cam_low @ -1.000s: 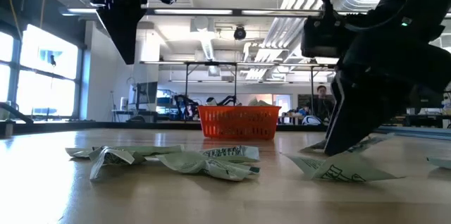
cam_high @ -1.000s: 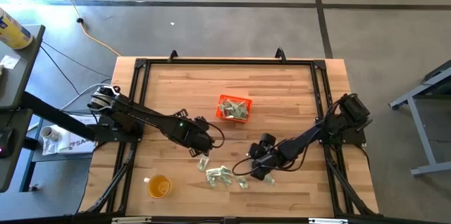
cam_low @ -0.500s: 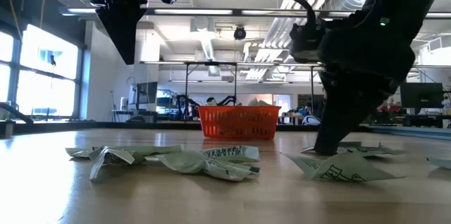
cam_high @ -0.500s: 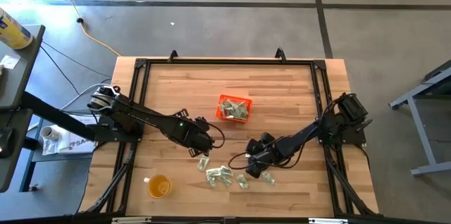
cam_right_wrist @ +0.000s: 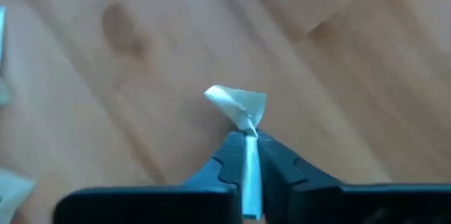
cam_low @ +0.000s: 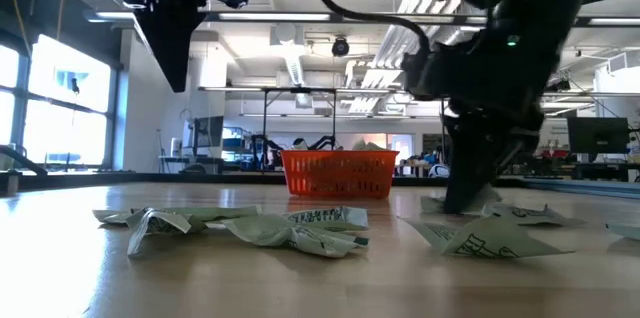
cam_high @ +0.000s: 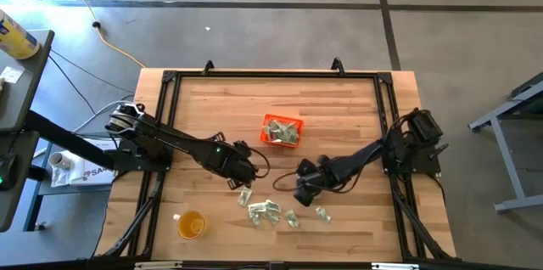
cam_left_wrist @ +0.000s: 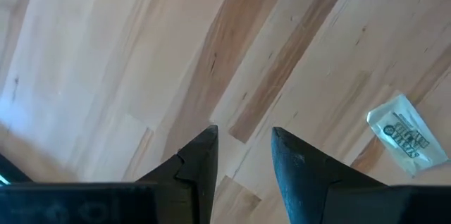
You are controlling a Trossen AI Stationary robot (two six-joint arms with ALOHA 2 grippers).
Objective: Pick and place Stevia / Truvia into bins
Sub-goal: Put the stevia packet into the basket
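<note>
Several pale green and white Stevia sachets (cam_high: 265, 210) lie flat on the wooden table, near its front edge. The orange bin (cam_high: 281, 130) stands mid-table with sachets inside. My right gripper (cam_high: 301, 192) hangs low, just right of the pile, shut on one crumpled sachet (cam_right_wrist: 236, 101). My left gripper (cam_high: 243, 174) hovers above the table just beyond the pile, open, with nothing between its fingers (cam_left_wrist: 243, 139). One sachet (cam_left_wrist: 405, 129) lies flat beside it. My right gripper pinches a crumpled sachet between its two fingers, by one squeezed edge (cam_right_wrist: 247, 127). The fingers point down at the table. The rest of the sachet sticks out past the fingertips. Whether it is clear of the table, I cannot tell.
A translucent yellow cup (cam_high: 191, 224) stands near the table's front left. A loose sachet (cam_high: 323, 214) lies right of the pile. A black frame (cam_high: 170, 79) rims the table. The far half of the wood is bare around the bin.
My right gripper has gone toward the table's left edge and a little toward the far edge, staying low. The sachet that it stood over a second ago now lies uncovered on the wood to its right.
</note>
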